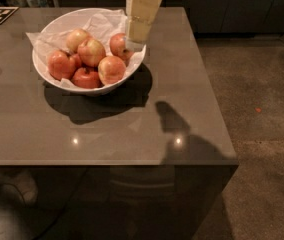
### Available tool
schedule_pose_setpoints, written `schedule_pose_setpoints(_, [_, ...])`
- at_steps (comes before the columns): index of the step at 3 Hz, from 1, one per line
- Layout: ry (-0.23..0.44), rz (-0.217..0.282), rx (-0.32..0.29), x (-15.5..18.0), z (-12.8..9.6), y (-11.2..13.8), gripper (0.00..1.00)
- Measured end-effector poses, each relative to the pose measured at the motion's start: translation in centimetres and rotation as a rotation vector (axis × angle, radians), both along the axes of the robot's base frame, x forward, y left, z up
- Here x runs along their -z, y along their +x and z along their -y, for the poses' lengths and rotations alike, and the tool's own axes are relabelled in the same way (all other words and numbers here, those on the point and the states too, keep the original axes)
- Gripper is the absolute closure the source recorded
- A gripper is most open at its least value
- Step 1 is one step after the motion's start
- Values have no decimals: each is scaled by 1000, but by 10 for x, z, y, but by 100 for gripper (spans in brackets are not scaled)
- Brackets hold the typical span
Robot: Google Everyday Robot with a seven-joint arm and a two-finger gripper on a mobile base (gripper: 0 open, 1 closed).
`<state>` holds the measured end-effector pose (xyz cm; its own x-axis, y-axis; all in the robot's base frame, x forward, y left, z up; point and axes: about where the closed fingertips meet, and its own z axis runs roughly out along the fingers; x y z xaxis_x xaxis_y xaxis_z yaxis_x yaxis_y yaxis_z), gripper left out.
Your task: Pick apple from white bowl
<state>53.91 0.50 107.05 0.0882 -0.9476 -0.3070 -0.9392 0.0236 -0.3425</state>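
Gripper [135, 40] hangs over the 3 o'clock rim of the white bowl [104, 89] on the bench [107, 134], tip just beside the apple [118, 45], which lies inside at 3 o'clock. Whether the gripper is wide or narrow, I cannot tell.
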Motion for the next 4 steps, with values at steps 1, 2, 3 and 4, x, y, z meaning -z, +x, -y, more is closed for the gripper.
schedule_pose_setpoints(1, [5, 21, -7, 6, -16, 19, 0])
schedule_pose_setpoints(2, [-2, -5, 18, 21, -35, 51, 0])
schedule_pose_setpoints(3, [23, -25, 57, 37, -49, 87, 0])
schedule_pose_setpoints(4, [35, -12, 56, 39, -55, 91, 0])
